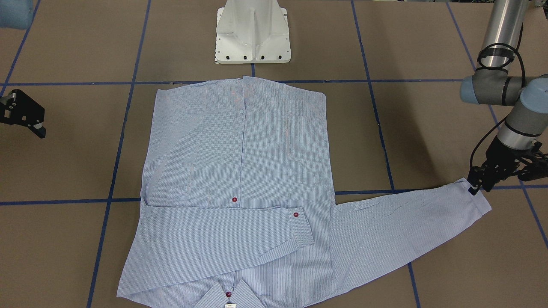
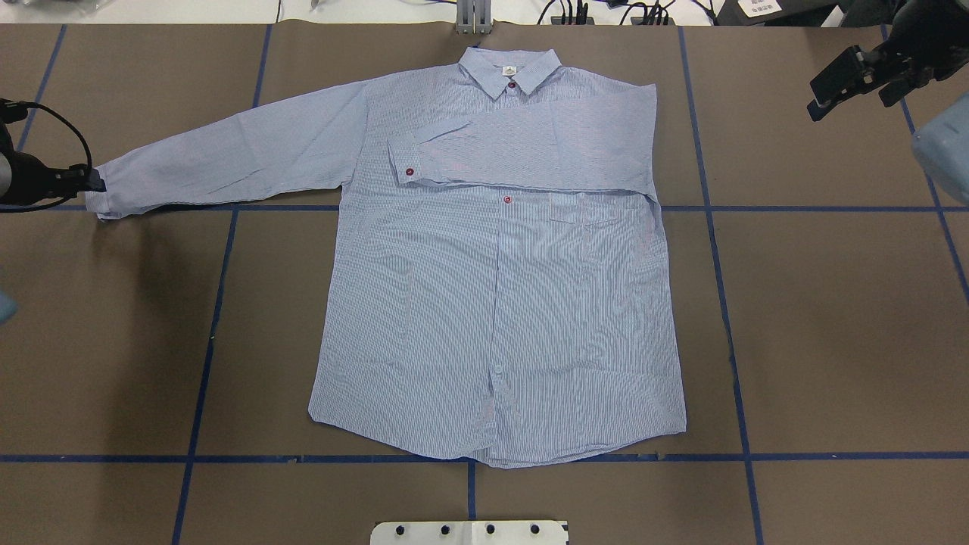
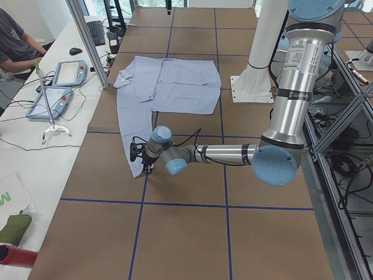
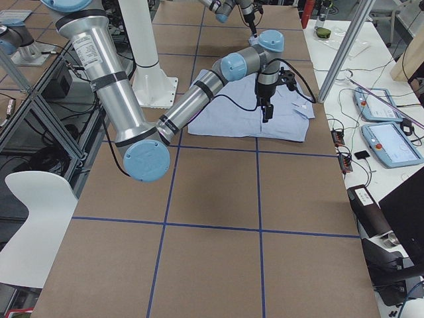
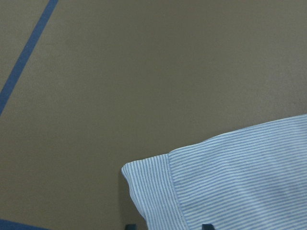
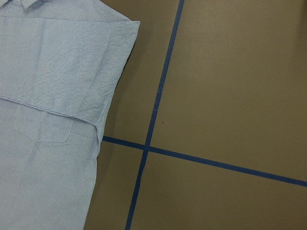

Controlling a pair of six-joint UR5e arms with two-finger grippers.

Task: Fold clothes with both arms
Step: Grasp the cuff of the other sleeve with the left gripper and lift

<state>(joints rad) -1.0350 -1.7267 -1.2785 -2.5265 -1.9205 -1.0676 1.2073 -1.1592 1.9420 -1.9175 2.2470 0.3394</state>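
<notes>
"So what sort of place were you working in?"

"You were in a robotics lab. Your surface [image 2: 833, 303] was brown board marked into squares with blue tape lines [image 2: 833, 456]. A white pedestal [image 1: 252, 34] stood on it, with the left arm [image 3: 294, 87] and the right arm [image 4: 106, 73] reaching out over it."

"What else gave it away?"

"Aluminium posts [image 3: 87, 41] framed the surface. On the side desk [image 3: 23, 125] you had two teach pendants [image 3: 69, 73], a keyboard [image 3: 96, 32] and a mouse [image 3: 76, 51]. A person [image 3: 14, 44] sat there."
</notes>
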